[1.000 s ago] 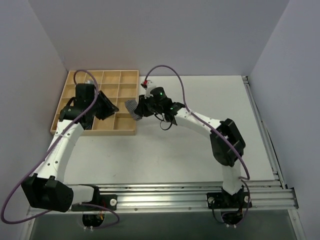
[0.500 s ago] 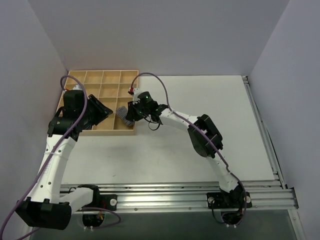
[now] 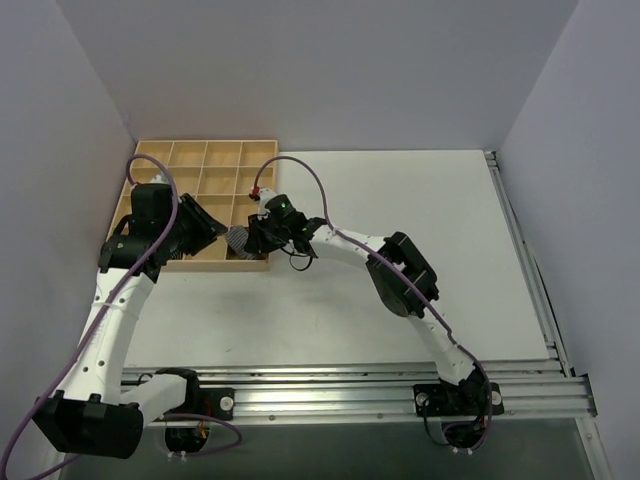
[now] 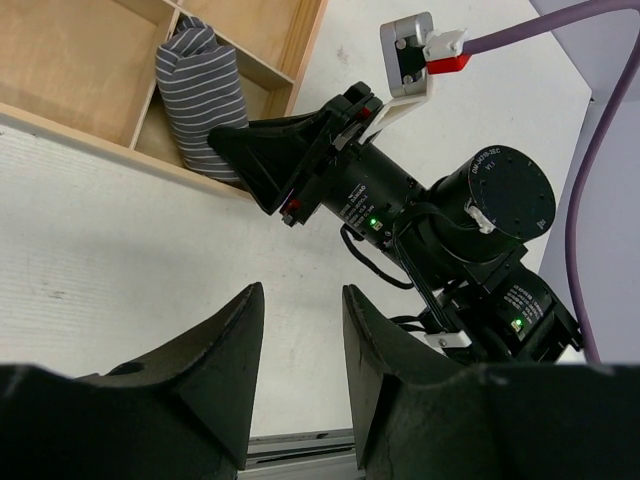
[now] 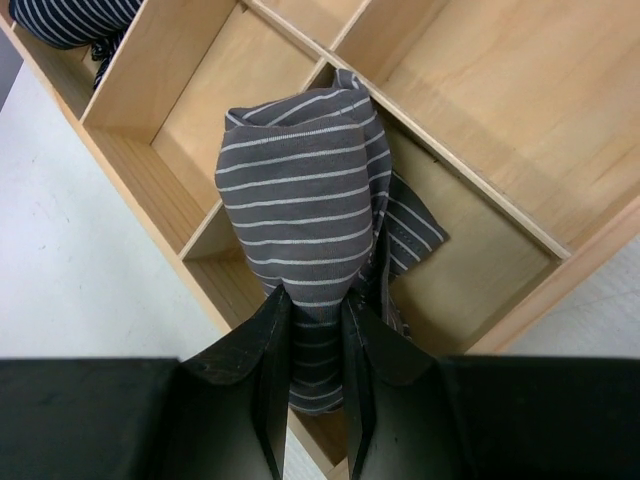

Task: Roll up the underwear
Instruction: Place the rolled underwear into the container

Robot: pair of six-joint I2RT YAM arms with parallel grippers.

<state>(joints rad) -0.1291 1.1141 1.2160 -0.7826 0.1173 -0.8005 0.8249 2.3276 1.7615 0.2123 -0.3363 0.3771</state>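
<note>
Right fingers (image 5: 272, 380) pinch underwear (image 5: 295, 210) (seemingly inside tray (image 5: 480, 70))

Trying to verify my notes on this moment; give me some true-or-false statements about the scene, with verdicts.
1. The right gripper is shut on the underwear. True.
2. The underwear lies flat on the table. False: it is rolled up, in the wooden tray.
3. The left gripper holds a cloth. False: its jaws are open and empty.
4. A dark striped roll sits in another tray compartment. True.
</note>
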